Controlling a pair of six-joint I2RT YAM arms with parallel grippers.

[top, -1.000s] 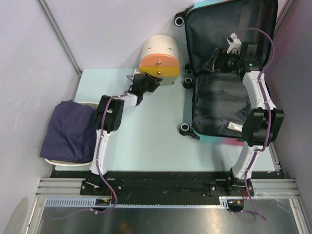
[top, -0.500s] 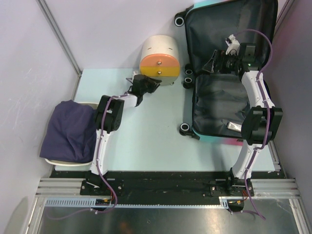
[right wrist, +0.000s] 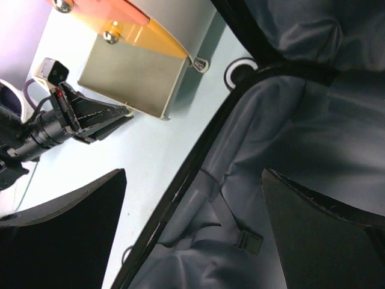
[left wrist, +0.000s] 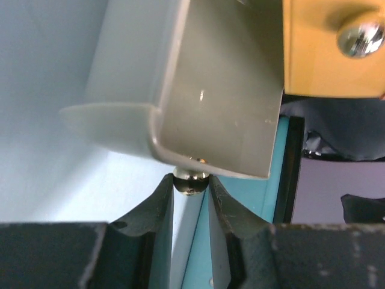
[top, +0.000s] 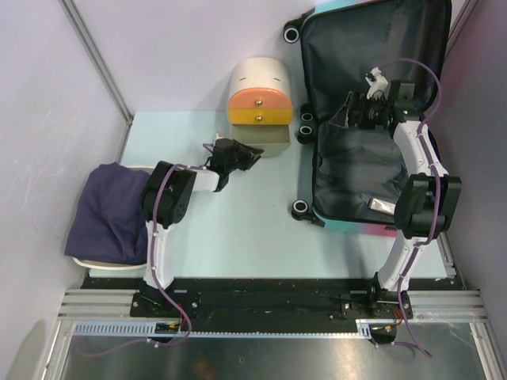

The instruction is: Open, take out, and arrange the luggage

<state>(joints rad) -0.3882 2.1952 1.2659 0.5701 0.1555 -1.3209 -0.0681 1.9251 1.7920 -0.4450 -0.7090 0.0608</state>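
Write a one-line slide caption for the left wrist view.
Left gripper pinching the small silver knob of a pulled-out grey plastic drawer, beside an orange-yellow drawer front.

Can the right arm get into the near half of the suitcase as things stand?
Likely yes: the luggage lies open, near half uncovered; the right gripper hangs over it, jaws wide and empty, and the left gripper is away at the drawer knob.

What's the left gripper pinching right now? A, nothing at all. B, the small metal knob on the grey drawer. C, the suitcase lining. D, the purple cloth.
B: in the left wrist view the left gripper has its two fingers closed on the metal knob at the front of the grey drawer.
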